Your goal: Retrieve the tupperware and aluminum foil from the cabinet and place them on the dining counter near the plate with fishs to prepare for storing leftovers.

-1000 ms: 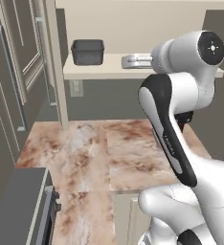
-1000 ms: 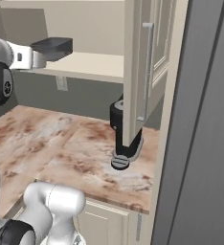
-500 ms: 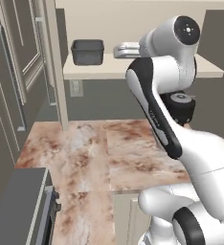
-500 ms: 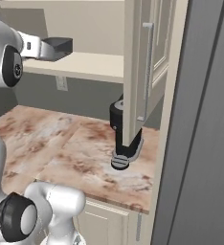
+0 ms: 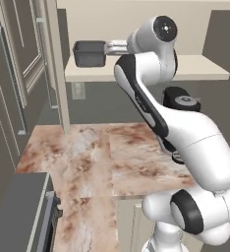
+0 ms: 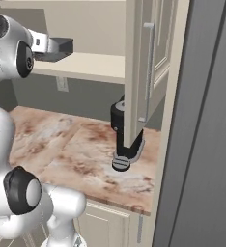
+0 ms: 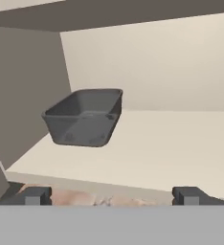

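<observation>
The tupperware (image 5: 90, 53) is a dark grey tub standing at the left end of the cabinet shelf (image 5: 198, 69); it also shows as tupperware (image 6: 61, 47) and tupperware (image 7: 84, 117). My gripper (image 5: 108, 47) reaches left along the shelf and stops just right of the tub, apart from it. In the hand view the gripper (image 7: 112, 195) is open, the tub ahead and slightly left, nothing between the fingertips (image 7: 35, 195). The aluminum foil, the dining counter and the plate with fishs are out of view.
The cabinet's doors hang open: one at the left (image 5: 50, 74), one at the right (image 6: 146, 72). Below lies a brown-and-white marbled countertop (image 5: 87, 157) with a black appliance (image 6: 127, 140) on it. A dark tall panel (image 6: 206, 120) stands at the right.
The arm has swung left along the shelf, bringing the hand close to the tub. The gripper stays open and the tub has not moved.
</observation>
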